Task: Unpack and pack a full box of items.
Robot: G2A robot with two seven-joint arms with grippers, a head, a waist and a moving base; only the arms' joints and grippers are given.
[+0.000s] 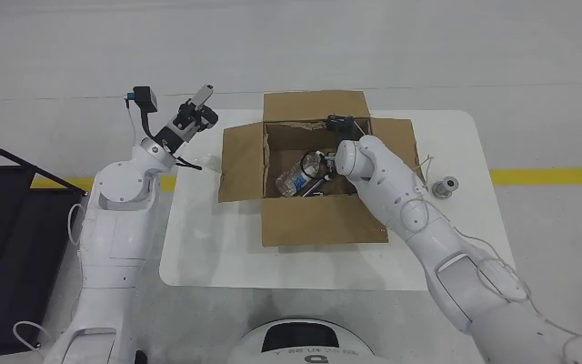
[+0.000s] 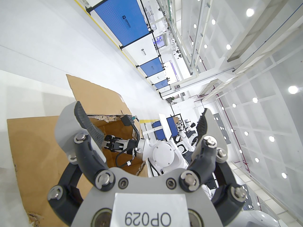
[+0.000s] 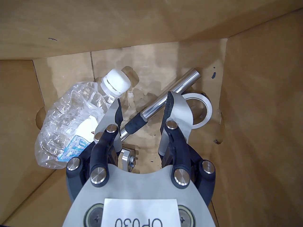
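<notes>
- Down inside the cardboard box (image 3: 142, 12), the right gripper (image 3: 144, 100) hangs over a metal rod (image 3: 170, 89) with a black sleeve at one end. Its fingers stand apart, one on each side of the rod, and have not closed on it.
- That straddle looks like the set-up for a pick. The rod lies slantwise on the box floor, and the fingers sit across it so that closing would pinch the shaft.
- Beside the rod, a crumpled clear bottle (image 3: 71, 114) with a white cap lies on its side against one wall. A roll of white tape (image 3: 203, 112) lies near the opposite wall, just beside the rod's bare end. A small metal bracket (image 3: 127, 159) lies on the floor under the palm.
- Left of the box, the left gripper (image 2: 142, 109) is held up off the table (image 1: 209, 246), its fingers spread wide around nothing. I judge that it is parked there to leave the box opening to the other arm.
- From above, the box's flaps are folded out flat, the bottle (image 1: 293, 180) shows through the opening, and a small metal part (image 1: 444, 187) sits out on the table to the right of the box. The arm hides the tape and part of the rod in that view.
- By my reading, unpacking is under way, with several items left to lift out.
</notes>
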